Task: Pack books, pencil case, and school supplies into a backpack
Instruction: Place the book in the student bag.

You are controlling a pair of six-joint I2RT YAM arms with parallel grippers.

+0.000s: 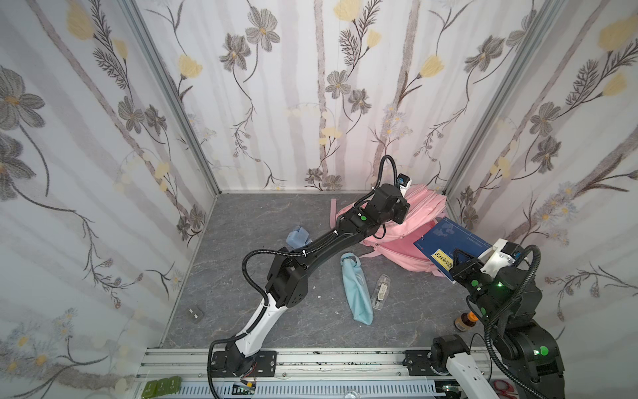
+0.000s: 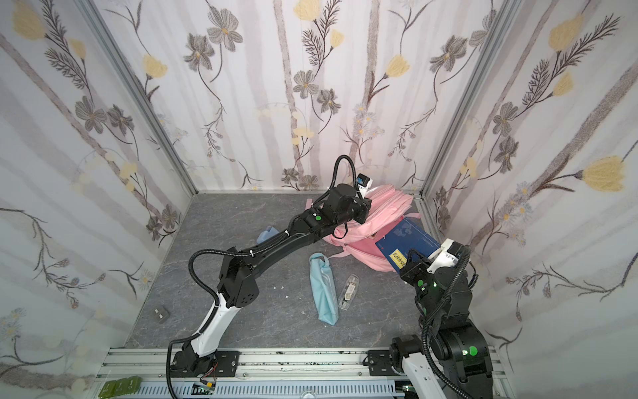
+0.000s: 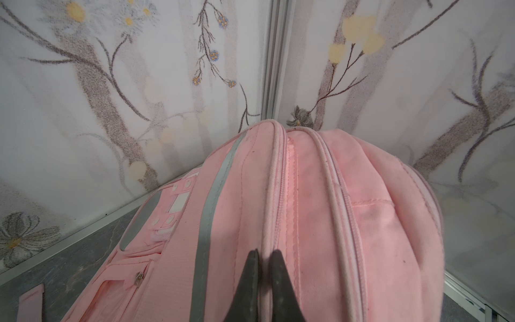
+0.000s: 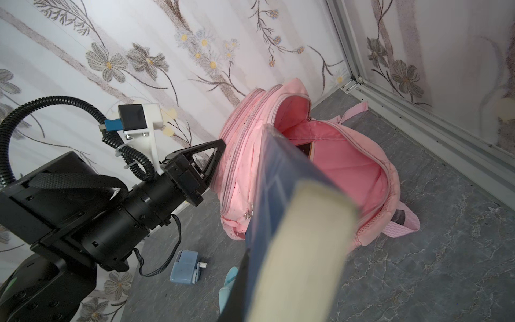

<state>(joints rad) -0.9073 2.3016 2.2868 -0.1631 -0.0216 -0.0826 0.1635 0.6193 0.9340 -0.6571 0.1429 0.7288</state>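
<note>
**Flat navy yellow-labelled book [image 1: 448,241] at large pink fabric backpack [image 1: 414,217]**

Right jaws grip the book's near end; its far end reaches the backpack's open mouth. Left jaws are clamped on the backpack's top seam.

Pencil case [image 1: 357,290] left of clear case [image 1: 379,293]; backpack [image 1: 423,211] behind.

The pink backpack [image 2: 386,217] lies in the far right corner of the grey table [image 2: 241,311]. The right pincer [image 2: 413,259] grips the navy book [image 2: 405,241] at its yellow-labelled corner, the book tilted over the backpack. The left arm [image 2: 276,241] reaches onto the backpack. The pencil case [image 2: 323,293] lies just beside the clear case [image 2: 348,292]; a pale-blue item [image 2: 266,235] shows behind the left arm.
</note>
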